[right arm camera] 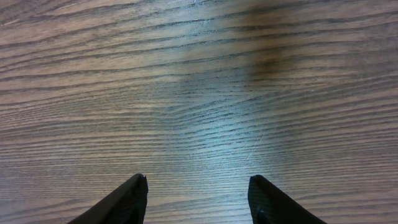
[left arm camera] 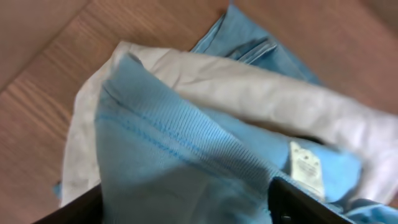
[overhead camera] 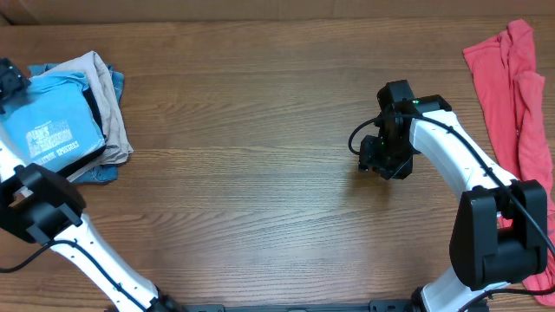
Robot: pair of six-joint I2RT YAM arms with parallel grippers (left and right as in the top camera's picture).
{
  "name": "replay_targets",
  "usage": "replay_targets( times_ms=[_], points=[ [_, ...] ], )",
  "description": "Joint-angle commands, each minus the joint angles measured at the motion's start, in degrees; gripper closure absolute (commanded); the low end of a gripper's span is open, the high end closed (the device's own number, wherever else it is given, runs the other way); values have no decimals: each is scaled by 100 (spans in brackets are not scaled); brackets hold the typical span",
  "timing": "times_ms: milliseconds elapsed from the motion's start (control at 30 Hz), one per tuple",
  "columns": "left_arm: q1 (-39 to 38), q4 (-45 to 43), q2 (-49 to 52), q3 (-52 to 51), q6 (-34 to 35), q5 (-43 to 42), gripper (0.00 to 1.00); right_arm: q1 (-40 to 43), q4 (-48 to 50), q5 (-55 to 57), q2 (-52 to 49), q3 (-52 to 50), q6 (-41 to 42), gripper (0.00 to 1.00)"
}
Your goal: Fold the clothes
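A stack of folded clothes sits at the far left: a light blue printed shirt (overhead camera: 52, 130) on top, a beige garment (overhead camera: 108, 100) and a denim-blue one (overhead camera: 104, 173) under it. My left gripper (overhead camera: 10, 82) is at the stack's back left corner. In the left wrist view its jaws (left arm camera: 186, 196) are wide apart, with the blue shirt's ribbed edge (left arm camera: 180, 143) between them. A crumpled red garment (overhead camera: 512, 82) lies at the right edge. My right gripper (overhead camera: 381, 160) is open and empty over bare wood (right arm camera: 198, 180).
The wooden table (overhead camera: 251, 130) stretches between the stack and the red garment. The right arm's base (overhead camera: 499, 251) stands at the front right, and the left arm's base (overhead camera: 39, 208) at the front left.
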State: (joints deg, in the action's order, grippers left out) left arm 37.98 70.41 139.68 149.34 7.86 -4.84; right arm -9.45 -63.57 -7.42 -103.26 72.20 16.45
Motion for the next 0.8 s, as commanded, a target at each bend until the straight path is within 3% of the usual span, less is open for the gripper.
replay_targets(
  times_ms=[0, 233, 333, 467, 667, 767],
  points=[
    [240, -127, -105, 262, 186, -1040, 18, 17, 20, 35, 0, -13, -13, 44],
    [400, -66, -136, 887, 411, -1482, 0, 17, 26, 35, 0, -13, -13, 44],
    [354, 111, -229, 1344, 210, -2002, 0, 17, 24, 35, 0, -13, -15, 44],
    [190, 629, -345, 1753, -254, -3530, 0, 17, 50, 35, 0, -13, -33, 44],
    [-52, 1523, -118, 1591, -1143, -5136, 0, 17, 61, 35, 0, -15, -39, 44],
    [-52, 1591, 42, 1211, -1241, -5364, 0, 17, 44, 39, 0, -13, -146, 44]
  ],
)
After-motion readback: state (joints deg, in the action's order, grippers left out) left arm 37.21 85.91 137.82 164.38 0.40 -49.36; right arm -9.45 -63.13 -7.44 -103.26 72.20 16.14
